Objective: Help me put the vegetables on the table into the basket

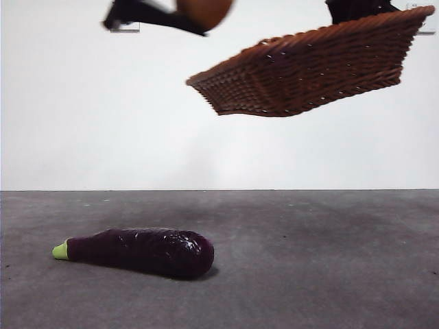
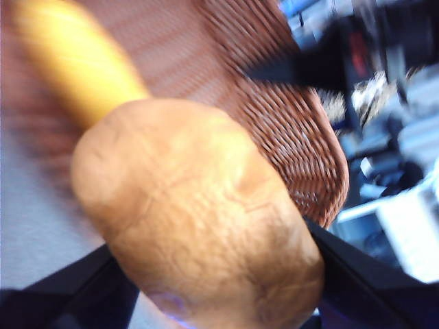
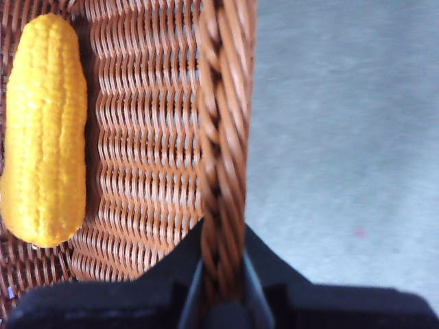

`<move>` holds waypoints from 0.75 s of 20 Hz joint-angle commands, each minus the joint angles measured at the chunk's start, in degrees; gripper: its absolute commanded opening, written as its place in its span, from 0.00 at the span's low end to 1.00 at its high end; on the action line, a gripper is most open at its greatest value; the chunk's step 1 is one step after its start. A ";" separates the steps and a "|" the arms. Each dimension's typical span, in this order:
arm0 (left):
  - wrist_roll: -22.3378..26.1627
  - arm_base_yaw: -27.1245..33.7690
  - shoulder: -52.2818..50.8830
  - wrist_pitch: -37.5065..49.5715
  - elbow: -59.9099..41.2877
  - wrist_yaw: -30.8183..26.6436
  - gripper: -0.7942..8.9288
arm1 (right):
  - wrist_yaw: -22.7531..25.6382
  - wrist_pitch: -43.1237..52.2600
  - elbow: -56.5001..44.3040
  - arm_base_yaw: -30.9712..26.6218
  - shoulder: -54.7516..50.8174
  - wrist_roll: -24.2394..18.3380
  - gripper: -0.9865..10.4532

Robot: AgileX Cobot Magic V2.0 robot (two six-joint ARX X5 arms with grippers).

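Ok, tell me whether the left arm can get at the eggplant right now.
Probably not yet. The left tool is shut on the potato, held high beside the basket, which the right tool holds up by its rim. The eggplant lies uncovered on the table, so the way is free once the potato is dropped.

Front view: bright, even, backlit by the white wall; eggplant (image 1: pixel 137 251) glossy with specular glints and a soft shadow at 5 o'clock. Left wrist: heavy motion blur. Right wrist: sharp, evenly lit.
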 commanded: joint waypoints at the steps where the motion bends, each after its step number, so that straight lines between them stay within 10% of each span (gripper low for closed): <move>1: 2.05 -3.58 1.36 0.48 -0.37 -3.50 0.07 | -0.33 0.31 -0.09 2.16 0.24 1.88 0.07; 6: 3.28 -8.52 4.26 -1.20 -0.37 -5.31 0.10 | 4.50 0.28 -0.11 7.30 0.24 2.80 0.07; 10: 3.28 -9.29 4.26 -2.54 -0.37 -7.58 0.69 | 4.81 0.22 -0.11 8.72 0.24 4.00 0.07; 15: 3.54 -9.51 4.22 -2.21 -0.37 -7.80 0.70 | 6.21 0.07 -0.11 8.66 0.24 4.79 0.07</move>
